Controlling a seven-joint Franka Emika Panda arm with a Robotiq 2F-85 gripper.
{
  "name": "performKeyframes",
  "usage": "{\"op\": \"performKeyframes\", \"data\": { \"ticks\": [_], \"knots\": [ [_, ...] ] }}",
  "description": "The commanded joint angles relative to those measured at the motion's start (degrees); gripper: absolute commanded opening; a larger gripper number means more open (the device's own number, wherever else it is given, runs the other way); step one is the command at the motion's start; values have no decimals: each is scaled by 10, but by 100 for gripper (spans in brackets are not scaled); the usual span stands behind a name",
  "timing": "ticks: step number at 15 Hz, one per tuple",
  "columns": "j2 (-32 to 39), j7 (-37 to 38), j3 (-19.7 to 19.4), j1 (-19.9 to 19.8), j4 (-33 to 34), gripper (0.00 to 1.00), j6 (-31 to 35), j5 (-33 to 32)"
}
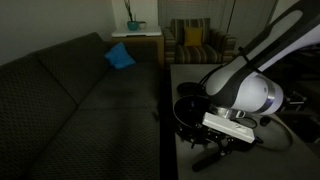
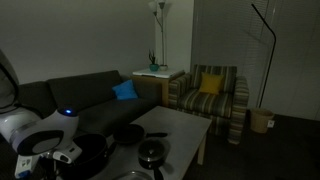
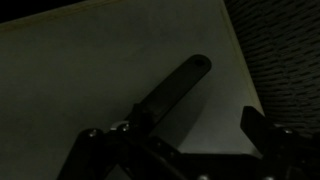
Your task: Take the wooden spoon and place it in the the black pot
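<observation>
Pale table (image 3: 60, 70), arm (image 1: 250, 95) bent low, end effector (image 3: 180, 135) over wooden spoon (image 3: 175, 85)

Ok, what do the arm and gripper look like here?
The arm is made of rounded links, white shells with black bands, ending in a bulbous white wrist joint. A small blue light glows on it in an exterior view. Below sits a flat white block, then the black gripper with two dark angular fingers. Markings are illegible in the dimness.
</observation>
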Motion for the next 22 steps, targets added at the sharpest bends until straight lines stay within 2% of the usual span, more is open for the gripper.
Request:
{"op": "performKeyframes", "data": {
  "ticks": [1, 8, 22],
  "knots": [
    [0, -3, -5, 5, 4, 100, -4, 8],
    [0, -1, -8, 5, -2, 100, -1, 10],
    [0, 66, -61, 43, -33, 100, 23, 5]
  ]
}}
